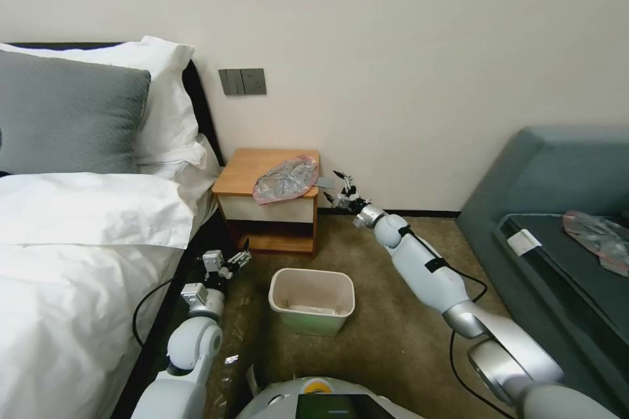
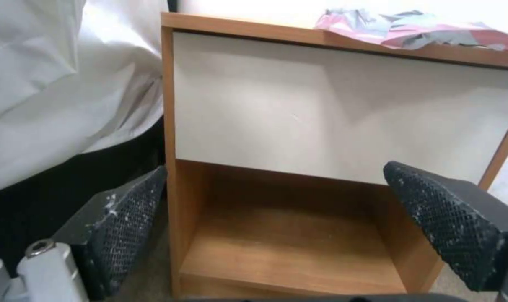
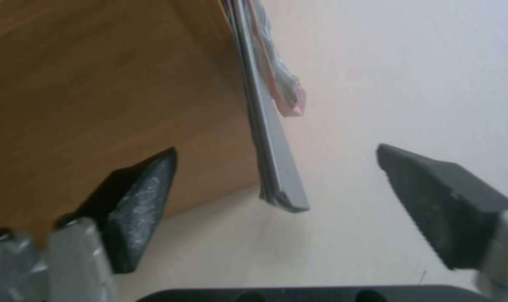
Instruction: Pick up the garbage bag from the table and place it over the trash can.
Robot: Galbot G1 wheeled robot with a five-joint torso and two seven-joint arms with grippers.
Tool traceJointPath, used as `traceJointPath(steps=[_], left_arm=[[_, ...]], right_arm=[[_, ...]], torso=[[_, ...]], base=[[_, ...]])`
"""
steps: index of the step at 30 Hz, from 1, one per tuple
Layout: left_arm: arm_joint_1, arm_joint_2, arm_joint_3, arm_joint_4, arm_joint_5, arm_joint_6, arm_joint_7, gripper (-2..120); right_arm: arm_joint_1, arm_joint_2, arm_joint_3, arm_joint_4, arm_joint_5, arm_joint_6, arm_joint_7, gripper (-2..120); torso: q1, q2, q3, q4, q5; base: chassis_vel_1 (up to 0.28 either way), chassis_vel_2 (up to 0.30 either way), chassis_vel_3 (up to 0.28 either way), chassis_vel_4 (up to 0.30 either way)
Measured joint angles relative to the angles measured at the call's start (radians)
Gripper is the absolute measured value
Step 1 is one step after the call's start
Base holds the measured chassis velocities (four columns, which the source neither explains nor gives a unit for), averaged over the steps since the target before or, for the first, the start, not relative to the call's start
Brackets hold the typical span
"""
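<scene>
The garbage bag [image 1: 286, 178] lies crumpled on the right half of the table [image 1: 249, 167], its pink rim [image 3: 290, 105] reaching the table's right edge. A flat grey folded piece [image 3: 273, 159] sticks out past that edge from under it. My right gripper [image 1: 341, 191] hovers open just right of the table at top height, its fingers [image 3: 145, 201] on either side of the grey piece without touching it. My left gripper [image 1: 230, 260] hangs open low before the table, facing the white drawer front [image 2: 321, 113] and the lower shelf [image 2: 287, 247]. On the carpet in front stands the trash can [image 1: 312, 301].
A bed with white bedding [image 1: 78, 255] and pillows borders the left arm. At the right, a grey-blue sofa [image 1: 557, 209] holds another pinkish clear bag [image 1: 599, 236] and a white card [image 1: 524, 242]. Black cables [image 1: 468, 288] trail from both arms. Carpet lies open between bin and sofa.
</scene>
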Motion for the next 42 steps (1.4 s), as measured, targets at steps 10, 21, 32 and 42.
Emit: traceJointPath(steps=[10, 21, 32, 42], left_arm=[[-0.001, -0.005, 0.009, -0.004, -0.001, 0.001, -0.005, 99], [-0.002, -0.008, 0.009, -0.004, -0.002, 0.002, -0.006, 99], [-0.012, -0.008, -0.001, -0.002, -0.006, 0.002, -0.007, 99], [-0.025, -0.008, -0.079, -0.002, -0.049, -0.004, -0.02, 99]], right_arm=[[0.012, -0.002, -0.025, 0.0, 0.001, -0.011, -0.006, 48], [0.012, 0.0, -0.024, 0.004, 0.006, -0.015, -0.009, 10], [0.006, -0.021, -0.03, 0.049, 0.047, -0.039, -0.016, 0], [-0.105, -0.072, -0.002, 0.244, 0.186, -0.137, -0.028, 0]], torso=[[0.0, 0.0, 0.0, 0.0001, 0.0002], [0.0, 0.0, 0.0, 0.0, 0.0001], [0.0, 0.0, 0.0, 0.0001, 0.0], [0.0, 0.0, 0.0, 0.0001, 0.0]], base=[[0.0, 0.0, 0.0, 0.0], [0.0, 0.0, 0.0, 0.0], [0.0, 0.0, 0.0, 0.0], [0.0, 0.0, 0.0, 0.0]])
